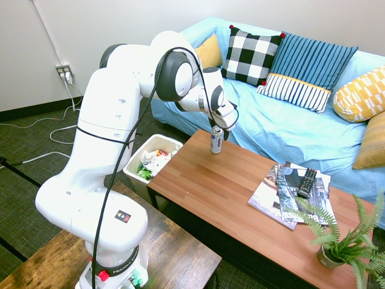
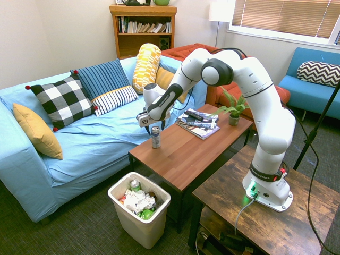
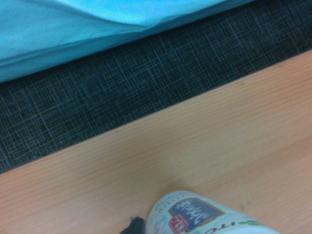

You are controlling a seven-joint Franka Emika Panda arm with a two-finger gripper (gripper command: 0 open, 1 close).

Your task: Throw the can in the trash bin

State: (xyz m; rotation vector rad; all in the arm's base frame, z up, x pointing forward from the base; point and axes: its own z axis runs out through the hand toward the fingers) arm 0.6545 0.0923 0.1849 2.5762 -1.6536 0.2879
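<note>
The can [image 1: 216, 140] [image 2: 155, 137], slim and silver-grey with dark markings, stands upright near the sofa-side corner of the wooden coffee table [image 1: 228, 192]. My gripper [image 1: 221, 128] [image 2: 151, 124] hangs just above it, open, with its fingertips level with the can's top. Part of the can [image 3: 204, 217] shows in the wrist view, over wood grain. The trash bin [image 1: 135, 156] [image 2: 142, 229], white and rectangular, sits on the carpet just off the table's end, below the can's corner. It holds crumpled paper and other rubbish.
A blue-covered sofa [image 1: 289, 129] with several cushions runs along the table's far side. Magazines [image 1: 274, 195] with a black remote [image 1: 307, 182] on them and a potted fern [image 1: 340, 238] occupy the table's other end. A darker wooden table [image 2: 255, 218] bears the arm.
</note>
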